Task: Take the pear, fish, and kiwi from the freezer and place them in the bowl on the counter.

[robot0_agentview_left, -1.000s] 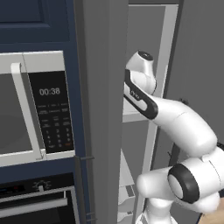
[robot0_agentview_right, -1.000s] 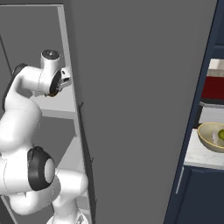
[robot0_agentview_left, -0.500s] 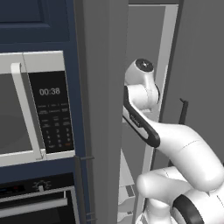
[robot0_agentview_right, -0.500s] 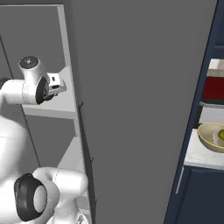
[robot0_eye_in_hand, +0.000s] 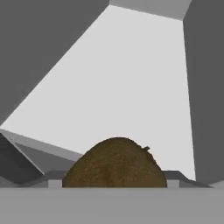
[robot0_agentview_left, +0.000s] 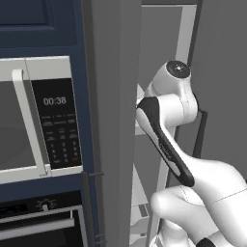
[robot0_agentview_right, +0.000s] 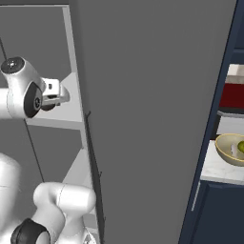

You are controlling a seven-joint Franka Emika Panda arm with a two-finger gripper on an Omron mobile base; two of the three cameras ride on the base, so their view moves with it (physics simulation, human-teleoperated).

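The arm has drawn back outward from the tall grey freezer (robot0_agentview_left: 164,58); the small brown oval kiwi (robot0_eye_in_hand: 114,163) now sits at 6 o'clock in the hand view, seemingly pinched by the tool (robot0_agentview_right: 57,93), suggesting pickup.

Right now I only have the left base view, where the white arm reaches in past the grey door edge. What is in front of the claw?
Observer: The hand view shows a dark brown oval kiwi very close to the camera, with the white inside of the freezer behind it.
Operator: Is the claw shut on it?
Observer: I cannot tell. In the right base view the claw is level with a white shelf, but its tips are not clear.
Operator: What about the bowl?
Observer: The right base view shows the round tan-yellow bowl on the white marble counter, with a yellow-green pear inside.
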